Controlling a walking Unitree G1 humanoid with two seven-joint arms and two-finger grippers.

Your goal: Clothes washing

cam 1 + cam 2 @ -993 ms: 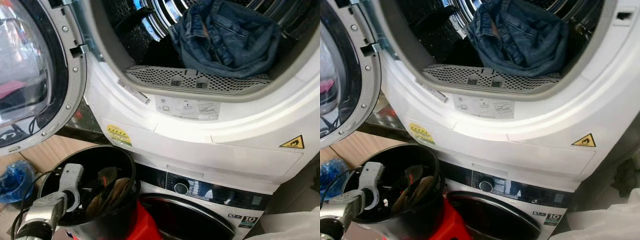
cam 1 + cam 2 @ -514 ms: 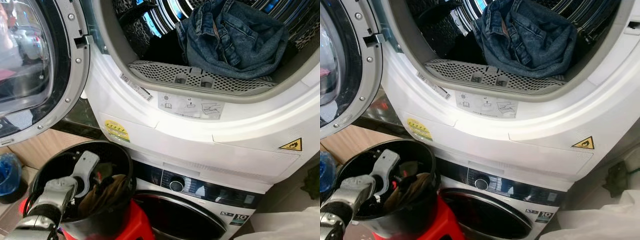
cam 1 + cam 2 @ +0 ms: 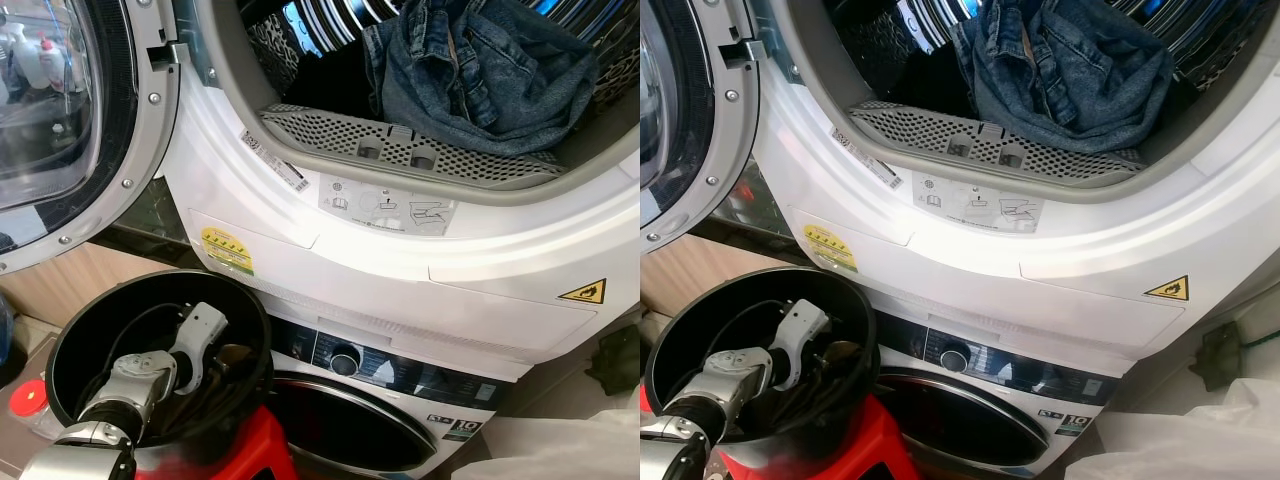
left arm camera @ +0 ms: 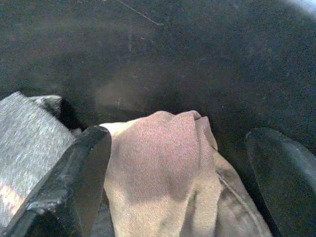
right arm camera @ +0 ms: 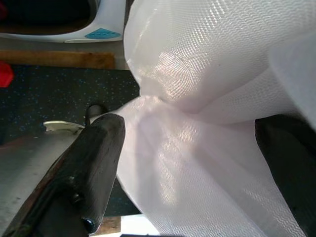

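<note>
two machines stand stacked in front of me, and the upper drum [image 3: 330,40] is open with jeans [image 3: 480,70] lying inside. my left gripper [image 4: 180,173] is down in the black bucket [image 3: 90,320], fingers spread wide either side of a tan cloth [image 4: 163,168], not closed on it. my right gripper [image 5: 190,173] hangs open against white mesh fabric [image 5: 207,74].
</note>
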